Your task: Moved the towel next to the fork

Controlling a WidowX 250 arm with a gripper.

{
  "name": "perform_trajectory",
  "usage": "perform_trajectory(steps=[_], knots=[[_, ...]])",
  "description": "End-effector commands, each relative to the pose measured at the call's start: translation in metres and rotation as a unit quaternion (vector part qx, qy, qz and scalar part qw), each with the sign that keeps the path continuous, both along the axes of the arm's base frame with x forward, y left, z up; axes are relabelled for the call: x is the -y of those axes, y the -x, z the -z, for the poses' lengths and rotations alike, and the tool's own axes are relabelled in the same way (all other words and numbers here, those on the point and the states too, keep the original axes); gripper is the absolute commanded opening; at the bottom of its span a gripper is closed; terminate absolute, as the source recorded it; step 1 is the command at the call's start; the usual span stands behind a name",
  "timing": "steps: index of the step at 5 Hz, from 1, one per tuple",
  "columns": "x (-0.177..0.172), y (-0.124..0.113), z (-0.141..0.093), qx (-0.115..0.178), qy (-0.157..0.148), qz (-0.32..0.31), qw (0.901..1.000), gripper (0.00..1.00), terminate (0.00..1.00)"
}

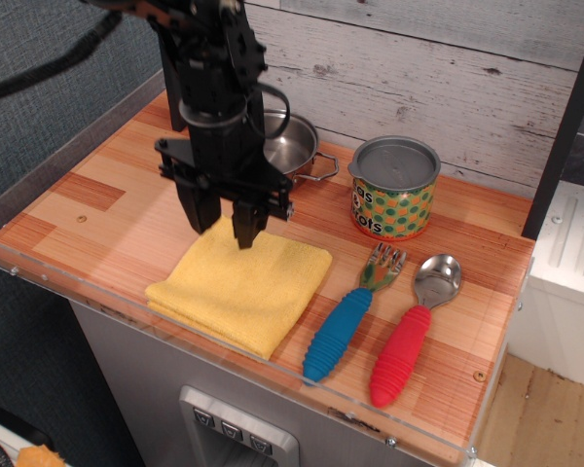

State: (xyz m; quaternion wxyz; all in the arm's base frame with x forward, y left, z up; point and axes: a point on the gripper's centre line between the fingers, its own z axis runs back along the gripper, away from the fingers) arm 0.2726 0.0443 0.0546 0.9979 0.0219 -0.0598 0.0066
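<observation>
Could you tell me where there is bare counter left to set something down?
Bare wood lies left of the folded yellow towel, towards the counter's left edge. It is crowded from the towel to the blue-handled fork, red-handled spoon, steel pot and spotted tin.

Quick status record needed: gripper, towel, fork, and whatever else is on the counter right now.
gripper: open, raised above the towel's back edge, holding nothing
towel: yellow, folded, flat on the counter, just left of the fork
fork: blue handle, lying between towel and spoon
spoon: red handle, right of the fork
pot: steel, behind the gripper
can: dotted, by the back wall
</observation>
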Motion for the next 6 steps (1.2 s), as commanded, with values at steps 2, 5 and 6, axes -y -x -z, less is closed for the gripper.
perform_trajectory(steps=[2, 5, 6], knots=[[-0.003, -0.022, -0.054, 0.038, -0.001, 0.004, 0.9993, 1.00, 0.00], [0.045, -0.042, -0.079, 0.047, 0.044, 0.080, 0.9948, 1.00, 0.00], [0.045, -0.042, -0.079, 0.047, 0.044, 0.080, 0.9948, 1.00, 0.00]])
